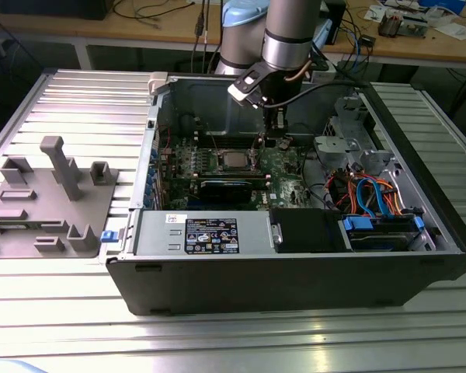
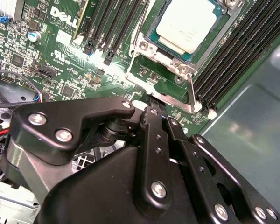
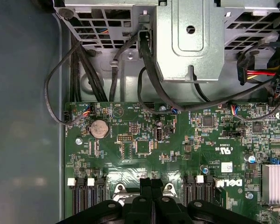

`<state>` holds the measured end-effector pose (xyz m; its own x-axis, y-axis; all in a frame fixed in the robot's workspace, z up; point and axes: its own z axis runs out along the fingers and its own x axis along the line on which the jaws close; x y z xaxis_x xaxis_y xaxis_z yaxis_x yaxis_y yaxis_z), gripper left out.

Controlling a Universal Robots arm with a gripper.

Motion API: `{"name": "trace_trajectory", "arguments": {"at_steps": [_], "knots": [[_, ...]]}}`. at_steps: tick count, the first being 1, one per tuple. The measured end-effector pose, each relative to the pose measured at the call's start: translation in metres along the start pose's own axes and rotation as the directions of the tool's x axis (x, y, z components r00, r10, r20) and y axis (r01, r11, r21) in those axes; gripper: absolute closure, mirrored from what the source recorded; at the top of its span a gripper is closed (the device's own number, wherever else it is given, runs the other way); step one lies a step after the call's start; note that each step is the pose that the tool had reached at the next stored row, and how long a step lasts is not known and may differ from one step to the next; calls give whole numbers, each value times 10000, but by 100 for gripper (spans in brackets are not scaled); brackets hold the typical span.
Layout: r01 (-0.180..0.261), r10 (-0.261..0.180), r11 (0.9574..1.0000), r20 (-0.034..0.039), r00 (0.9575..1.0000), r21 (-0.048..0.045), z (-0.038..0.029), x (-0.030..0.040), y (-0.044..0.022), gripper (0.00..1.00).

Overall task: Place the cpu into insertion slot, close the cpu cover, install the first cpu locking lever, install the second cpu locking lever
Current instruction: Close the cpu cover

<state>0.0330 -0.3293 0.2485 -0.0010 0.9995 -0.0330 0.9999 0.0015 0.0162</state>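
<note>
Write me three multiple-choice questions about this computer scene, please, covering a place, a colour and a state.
1. How is the claw? A closed; B spread wide; C gripping a cable.
2. What colour is the tray beside the computer case? A red; B yellow; C grey.
3. Where is the chip? A in the claw; B seated on the green board; C on the tray.
Answers: A, no gap shows at its tip in both wrist views; C, it is plain grey all over; B, it sits framed in metal on the board.
</note>
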Motion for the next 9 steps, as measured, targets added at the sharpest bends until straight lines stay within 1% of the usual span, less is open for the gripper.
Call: {"name": "trace_trajectory", "arguments": {"at_steps": [9], "knots": [[0, 0, 10000, 0, 10000, 0, 0, 0, -16, 89]]}}
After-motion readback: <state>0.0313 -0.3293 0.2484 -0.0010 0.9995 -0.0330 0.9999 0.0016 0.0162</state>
